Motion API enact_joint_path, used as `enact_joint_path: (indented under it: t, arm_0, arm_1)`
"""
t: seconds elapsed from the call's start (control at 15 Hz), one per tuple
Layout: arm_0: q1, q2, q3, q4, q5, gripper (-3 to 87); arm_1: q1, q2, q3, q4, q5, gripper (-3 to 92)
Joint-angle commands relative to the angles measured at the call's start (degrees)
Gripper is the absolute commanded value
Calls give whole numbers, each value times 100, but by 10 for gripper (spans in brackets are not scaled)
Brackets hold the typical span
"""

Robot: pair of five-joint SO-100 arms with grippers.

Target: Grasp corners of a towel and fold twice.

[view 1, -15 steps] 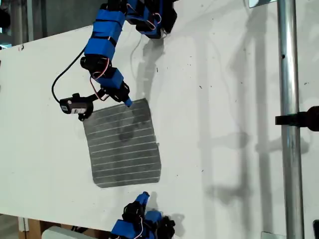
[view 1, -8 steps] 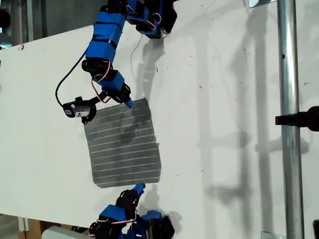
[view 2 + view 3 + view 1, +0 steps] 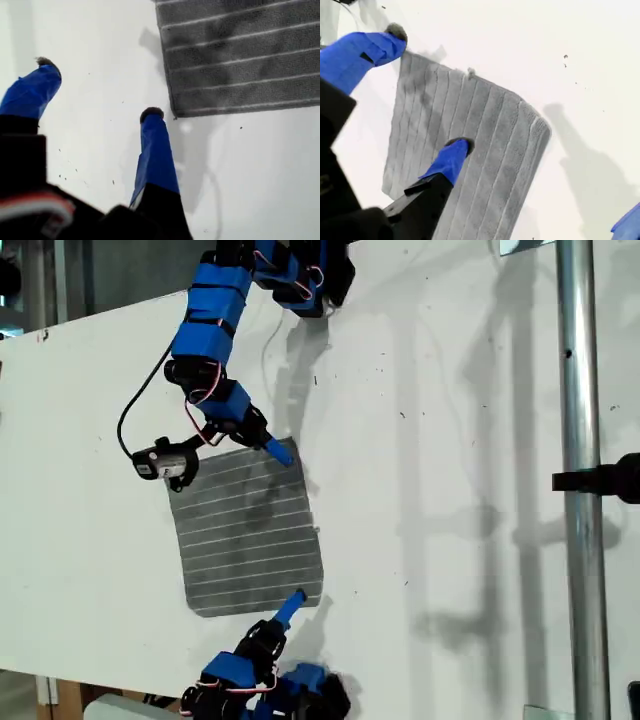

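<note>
A white tabletop (image 3: 450,440) fills most of the exterior view, speckled with small dark marks. The towel (image 3: 250,530) lies flat and unfolded on it, left of centre in that view, grey with thin white stripes running roughly left to right. A bare metal pole (image 3: 580,540) stands at the exterior view's right with a black clamp (image 3: 605,480) on it. One blue arm reaches in from the far edge, at the exterior view's top, and carries my second tool (image 3: 275,448). The other comes from the near edge, at that view's bottom, and carries my first tool (image 3: 285,612). My second tool (image 3: 427,89) is spread wide and holds nothing. One fingertip (image 3: 395,32) sits at the towel's far right corner (image 3: 292,443), and the other is over the striped cloth (image 3: 490,150). Whether either presses on the fabric I cannot tell. My first tool (image 3: 99,87) is also wide open and empty, over bare tabletop, with one fingertip (image 3: 151,114) just beside the towel's near right corner (image 3: 173,114), the cloth (image 3: 240,55) stretching away beyond it. A thin black cable (image 3: 125,420) loops off the far arm. A small tuft (image 3: 470,73) sticks out from the towel's right edge.
</note>
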Motion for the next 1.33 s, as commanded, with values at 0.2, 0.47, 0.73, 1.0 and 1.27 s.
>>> enact_joint_path:
  t: [0.2,0.47,0.73,1.0,1.27]
  arm_0:
    - [-211,18,220,0,-35,357]
    - [-237,62,413,-18,-167,354]
    - [-308,167,536,-26,-211,349]
    - [-809,-132,1011,-492,-132,346]
    - [-1362,-1222,1960,-1934,62,357]
  arm_1:
    - [773,-1072,158,-536,-853,346]
    - [1318,-2540,62,-1336,-1213,344]
    - [1292,-3639,-466,-1336,-1257,96]
    - [1266,-3630,-483,-1371,-1257,-2]
    - [1178,-3630,-589,-1389,-1230,-2]
